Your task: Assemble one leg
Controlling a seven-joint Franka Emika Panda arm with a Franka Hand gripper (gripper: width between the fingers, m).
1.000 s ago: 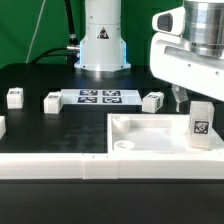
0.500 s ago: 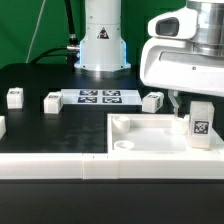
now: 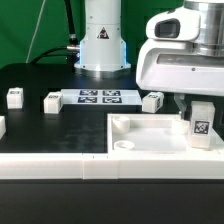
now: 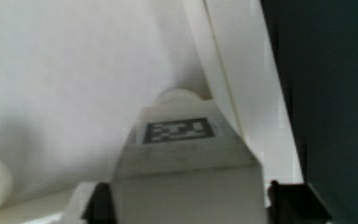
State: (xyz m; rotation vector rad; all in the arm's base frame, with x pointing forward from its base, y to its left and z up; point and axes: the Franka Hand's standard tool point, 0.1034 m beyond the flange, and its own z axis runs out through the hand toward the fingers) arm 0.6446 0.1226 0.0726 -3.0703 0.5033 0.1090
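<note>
My claw (image 3: 188, 104) hangs at the ext. view's right, over the big white panel (image 3: 150, 140), just above the leg (image 3: 201, 123). The leg stands upright at the panel's near-right corner, tag facing the ext. cam. In the wrist view my two fingertips (image 4: 99, 203) sit well apart w/ the leg's tag (image 4: 179, 130) showing between them, nothing gripped, but jaws are partly open and closing. Three more blocks lie on the black table (image 3: 40, 75) near the marker board (image 3: 100, 97): one (image 3: 152, 101) beside it, two (image 3: 51, 101) (image 3: 15, 97) toward the ext. view's left.
</note>
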